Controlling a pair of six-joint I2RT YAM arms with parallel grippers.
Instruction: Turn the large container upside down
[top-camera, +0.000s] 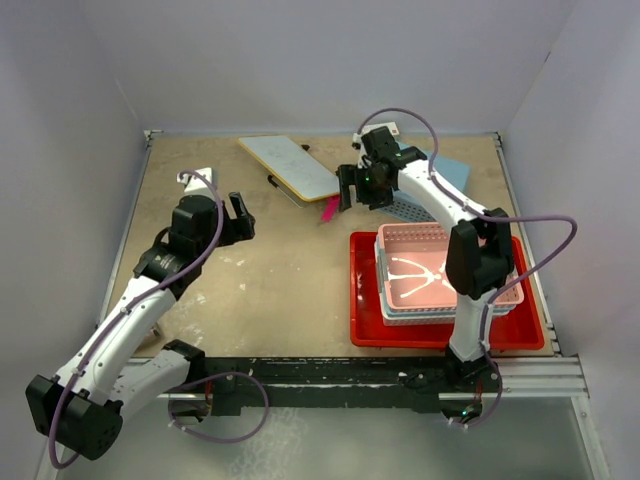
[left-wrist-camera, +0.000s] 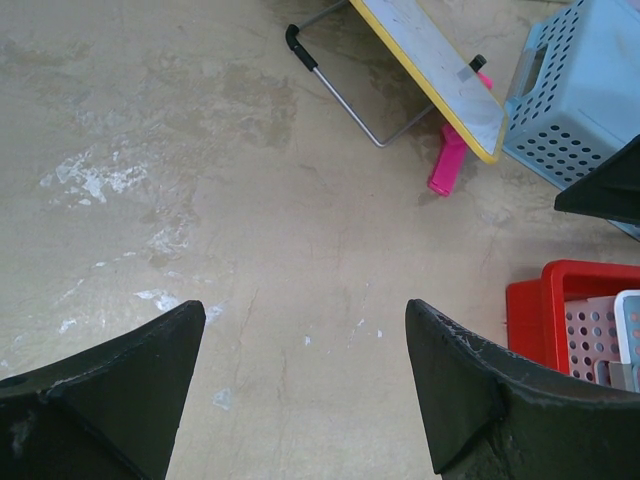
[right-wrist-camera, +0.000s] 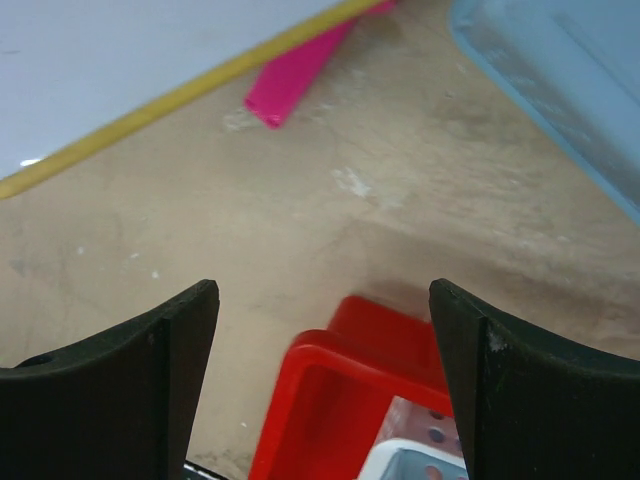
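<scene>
Both pincers gape empty: the right pincer (top-camera: 362, 193) hovers over the far-left corner of the large container (top-camera: 363, 295), the left pincer (top-camera: 242, 218) well to its left. With stacked baskets (top-camera: 410, 272) inside it, flipping would likely dump them onto the counter (top-camera: 280, 280).

You worked in a robotics lab cell: plain white panels (top-camera: 300, 60) boxed in a scuffed tan table (top-camera: 270, 270). The left arm (top-camera: 130, 320) and right arm (top-camera: 470, 260) were bolted to an aluminium rail (top-camera: 540, 375) at its near edge, cables (top-camera: 540, 219) trailing loose.
</scene>
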